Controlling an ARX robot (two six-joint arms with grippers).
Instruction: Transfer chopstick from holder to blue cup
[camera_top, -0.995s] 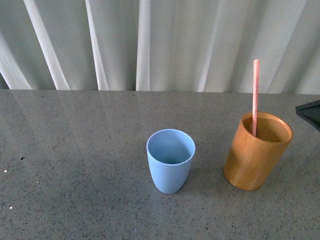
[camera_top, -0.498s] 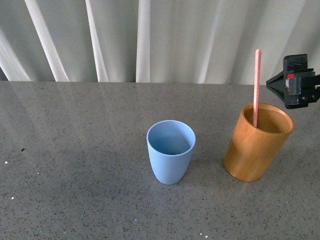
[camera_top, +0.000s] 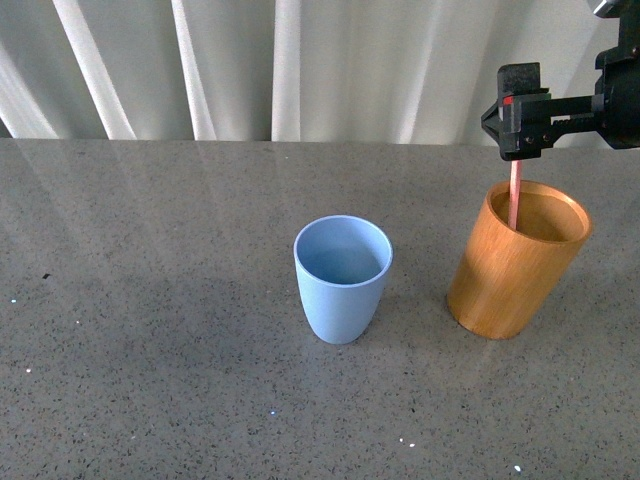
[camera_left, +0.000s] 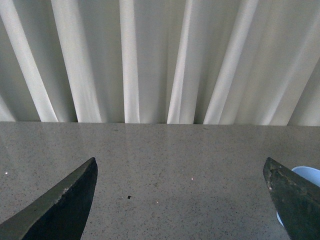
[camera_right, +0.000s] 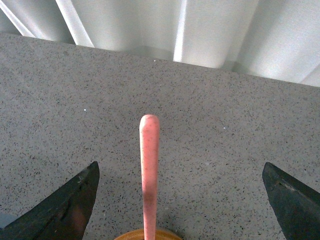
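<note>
The blue cup (camera_top: 342, 275) stands upright and empty in the middle of the grey table. To its right stands the orange-brown wooden holder (camera_top: 516, 260), with the pink chopstick (camera_top: 513, 200) upright in it; its top is hidden behind my right gripper (camera_top: 520, 125), which hovers open just above the holder. In the right wrist view the chopstick (camera_right: 149, 175) rises between the wide-open fingers, nearer one of them, untouched, with the holder's rim (camera_right: 145, 235) below. My left gripper (camera_left: 182, 200) is open and empty over bare table, with the cup's edge (camera_left: 300, 175) beside one finger.
The grey speckled table (camera_top: 150, 300) runs back to a white pleated curtain (camera_top: 300, 70) along its far edge.
My right gripper has come in from the right edge, moving left and up, to sit over the chopstick's top. The front view has shifted slightly. Cup, holder and chopstick have not moved.
</note>
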